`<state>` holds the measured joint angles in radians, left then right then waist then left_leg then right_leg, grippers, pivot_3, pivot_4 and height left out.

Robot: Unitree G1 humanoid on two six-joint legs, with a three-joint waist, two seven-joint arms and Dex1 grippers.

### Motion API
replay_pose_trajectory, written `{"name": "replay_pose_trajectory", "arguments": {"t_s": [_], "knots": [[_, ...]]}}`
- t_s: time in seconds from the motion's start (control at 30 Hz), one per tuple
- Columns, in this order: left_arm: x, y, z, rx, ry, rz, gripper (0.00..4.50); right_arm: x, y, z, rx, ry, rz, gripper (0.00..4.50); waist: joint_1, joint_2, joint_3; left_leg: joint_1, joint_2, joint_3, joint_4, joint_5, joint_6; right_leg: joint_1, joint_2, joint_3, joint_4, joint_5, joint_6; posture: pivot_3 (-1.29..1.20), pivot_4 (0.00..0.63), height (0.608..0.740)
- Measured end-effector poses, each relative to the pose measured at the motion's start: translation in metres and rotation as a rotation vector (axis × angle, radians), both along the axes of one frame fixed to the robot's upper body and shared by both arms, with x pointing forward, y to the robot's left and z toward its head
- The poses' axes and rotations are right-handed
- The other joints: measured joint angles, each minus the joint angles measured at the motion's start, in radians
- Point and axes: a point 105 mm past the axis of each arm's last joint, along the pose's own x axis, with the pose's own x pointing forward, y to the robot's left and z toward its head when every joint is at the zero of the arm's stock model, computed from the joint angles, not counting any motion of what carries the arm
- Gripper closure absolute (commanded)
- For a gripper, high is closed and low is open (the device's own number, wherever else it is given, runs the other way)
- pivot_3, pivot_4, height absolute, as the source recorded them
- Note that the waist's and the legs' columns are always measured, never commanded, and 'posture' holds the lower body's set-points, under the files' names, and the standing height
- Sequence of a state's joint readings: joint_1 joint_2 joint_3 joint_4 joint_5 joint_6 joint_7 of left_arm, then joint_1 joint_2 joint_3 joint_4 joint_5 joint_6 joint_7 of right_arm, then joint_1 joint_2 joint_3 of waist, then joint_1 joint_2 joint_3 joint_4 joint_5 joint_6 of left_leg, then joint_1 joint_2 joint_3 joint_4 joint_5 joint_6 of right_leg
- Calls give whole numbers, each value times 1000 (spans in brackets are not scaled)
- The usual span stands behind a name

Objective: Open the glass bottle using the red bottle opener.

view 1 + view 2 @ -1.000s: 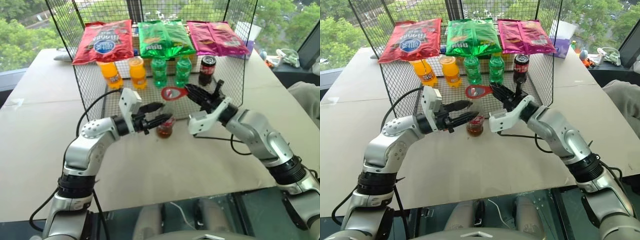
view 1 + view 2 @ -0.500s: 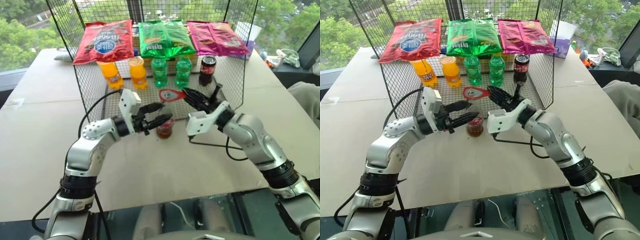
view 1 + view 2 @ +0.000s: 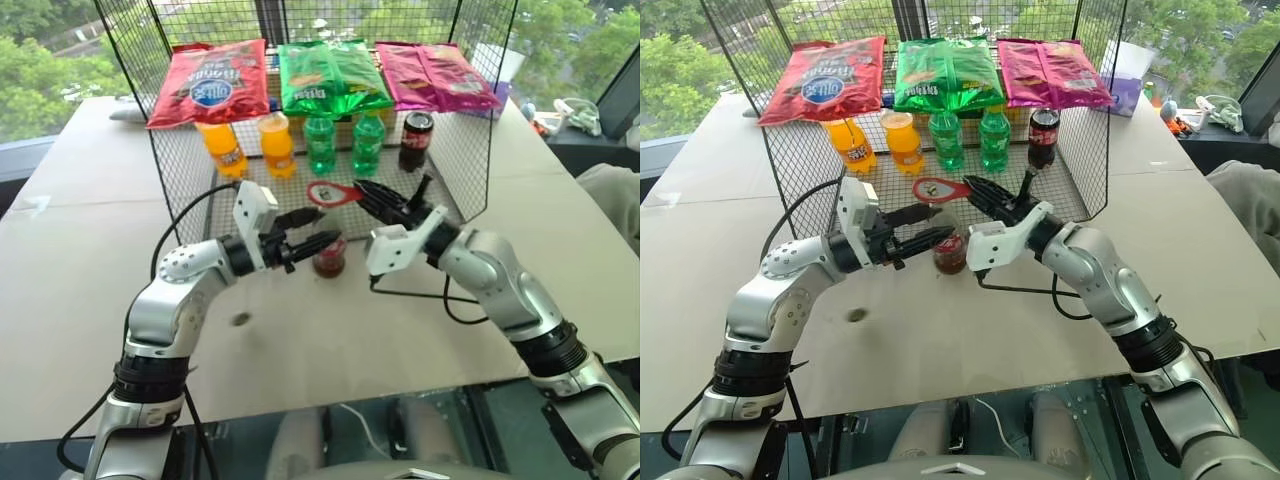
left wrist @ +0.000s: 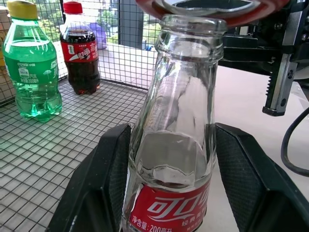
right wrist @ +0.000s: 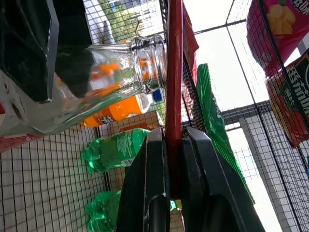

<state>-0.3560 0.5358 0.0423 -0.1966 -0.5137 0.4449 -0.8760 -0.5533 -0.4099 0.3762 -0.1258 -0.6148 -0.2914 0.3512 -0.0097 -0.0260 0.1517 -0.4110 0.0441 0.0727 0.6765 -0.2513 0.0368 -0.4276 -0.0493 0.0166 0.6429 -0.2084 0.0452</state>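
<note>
The glass bottle (image 4: pixel 176 145) stands on the table just in front of the wire cage, with a red label and a little dark cola low inside. My left gripper (image 3: pixel 320 228) is shut on the bottle, one black finger (image 4: pixel 104 179) pressed against each side. Its mouth (image 5: pixel 150 62) shows a bare glass rim. The red bottle opener (image 3: pixel 330 193) lies level with its loop head right over that rim. My right gripper (image 3: pixel 378 196) is shut on the opener's handle (image 5: pixel 174 96), reaching in from the right.
The wire cage (image 3: pixel 460 170) behind holds chip bags, orange bottles (image 3: pixel 275 145), green bottles (image 4: pixel 30 63) and a plastic cola bottle (image 3: pixel 415 140). A black cable (image 3: pixel 440 292) loops on the table under my right arm. A small dark round thing (image 3: pixel 240 320) lies near my left arm.
My right gripper has carried the opener left and slightly down, so its head now sits over the bottle's mouth. A small dark round thing has appeared on the table. The left gripper stayed put.
</note>
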Motion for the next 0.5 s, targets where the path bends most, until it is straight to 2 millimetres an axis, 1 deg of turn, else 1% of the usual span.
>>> {"name": "replay_pose_trajectory", "arguments": {"t_s": [0.3, 0.5], "knots": [[0, 1, 0, 7, -2, 1, 1815, 0, 5, 0, 6, 8, 18, 4500, 0, 0, 0, 0, 0, 0, 0, 0, 0, 0, 0, 0, 0, 0, 0, 0, 150, 740], [0, 0, 0, 6, -4, 2, 1815, 1, 5, 0, 8, 10, 19, 4500, 0, 0, 0, 0, 0, 0, 0, 0, 0, 0, 0, 0, 0, 0, 0, 0, 150, 740]]}}
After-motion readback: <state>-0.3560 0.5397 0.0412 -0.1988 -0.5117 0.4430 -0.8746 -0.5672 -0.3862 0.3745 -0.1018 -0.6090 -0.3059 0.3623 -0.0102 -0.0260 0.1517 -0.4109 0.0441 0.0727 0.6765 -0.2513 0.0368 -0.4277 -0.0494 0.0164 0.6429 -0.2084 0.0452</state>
